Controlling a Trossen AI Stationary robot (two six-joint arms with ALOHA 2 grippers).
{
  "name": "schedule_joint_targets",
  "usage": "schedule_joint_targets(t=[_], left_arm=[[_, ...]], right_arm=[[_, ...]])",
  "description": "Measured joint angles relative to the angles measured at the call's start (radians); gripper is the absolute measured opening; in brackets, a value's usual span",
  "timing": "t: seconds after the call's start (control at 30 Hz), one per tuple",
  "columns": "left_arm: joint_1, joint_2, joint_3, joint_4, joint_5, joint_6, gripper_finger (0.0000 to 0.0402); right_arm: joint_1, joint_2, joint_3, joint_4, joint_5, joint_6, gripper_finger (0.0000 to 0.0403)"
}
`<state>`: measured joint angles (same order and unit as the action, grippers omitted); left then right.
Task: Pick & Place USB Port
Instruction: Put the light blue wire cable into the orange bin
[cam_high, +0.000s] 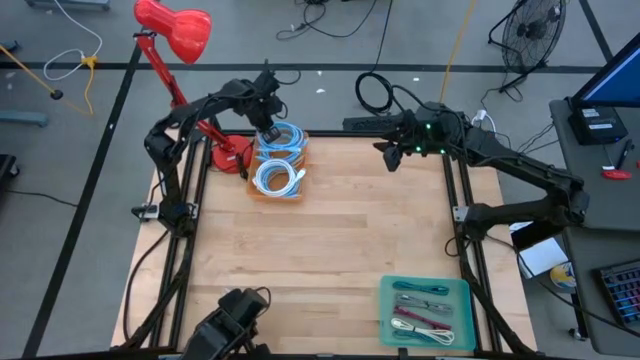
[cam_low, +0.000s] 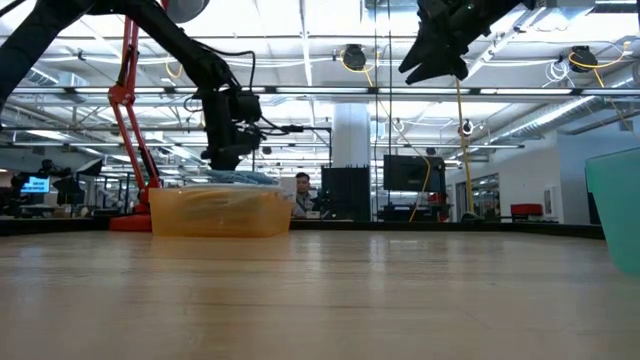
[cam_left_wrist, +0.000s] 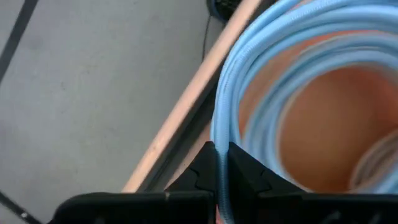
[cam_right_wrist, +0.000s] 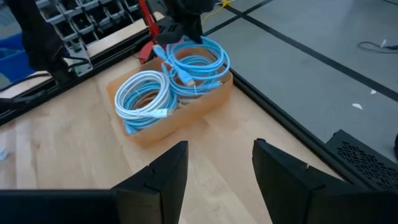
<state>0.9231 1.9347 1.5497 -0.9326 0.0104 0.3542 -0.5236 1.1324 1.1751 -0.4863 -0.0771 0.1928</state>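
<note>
An orange bin (cam_high: 279, 190) stands at the table's far left. It holds several coiled cables: a light-blue coil (cam_right_wrist: 198, 59) at its far end and a paler coil (cam_right_wrist: 144, 93) nearer, on top of another blue one. My left gripper (cam_high: 268, 131) points down over the bin's far end and is shut on the light-blue coil (cam_left_wrist: 249, 93). My right gripper (cam_right_wrist: 217, 168) hangs open, high above the table's far right part (cam_low: 435, 62), with nothing between its fingers. The low view shows the left gripper (cam_low: 230, 160) just above the bin (cam_low: 220, 212). My left gripper pinches one strand on the outer edge of the light-blue coil (cam_left_wrist: 219, 163) between its two fingers (cam_left_wrist: 245, 177). It comes from above, pointing down. The coil lies in the far end of the bin, tilted, with its loops over another cable.
A red desk lamp (cam_high: 175, 30) stands with its base (cam_high: 228, 153) just left of the bin. A teal tray (cam_high: 461, 292) with several cables sits at the near right. Bare wood lies between bin and tray.
</note>
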Motion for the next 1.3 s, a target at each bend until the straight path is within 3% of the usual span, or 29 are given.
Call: schedule_joint_targets(t=[0.33,0.9,1.3], left_arm=[[-0.059,-0.026,-0.006,-0.042,-0.025,0.019,0.0013],[-0.049,-0.026,-0.147,0.214,-0.132,-0.034,0.0012],[-0.056,-0.026,-0.154,0.342,-0.173,-0.061,0.0012]], right_arm=[[-0.02,0.01,0.0,0.004,-0.007,-0.022,0.0169],[-0.019,0.014,0.0,0.027,-0.03,-0.013,0.0169],[-0.018,0.045,-0.002,0.053,-0.059,0.027,0.0169]])
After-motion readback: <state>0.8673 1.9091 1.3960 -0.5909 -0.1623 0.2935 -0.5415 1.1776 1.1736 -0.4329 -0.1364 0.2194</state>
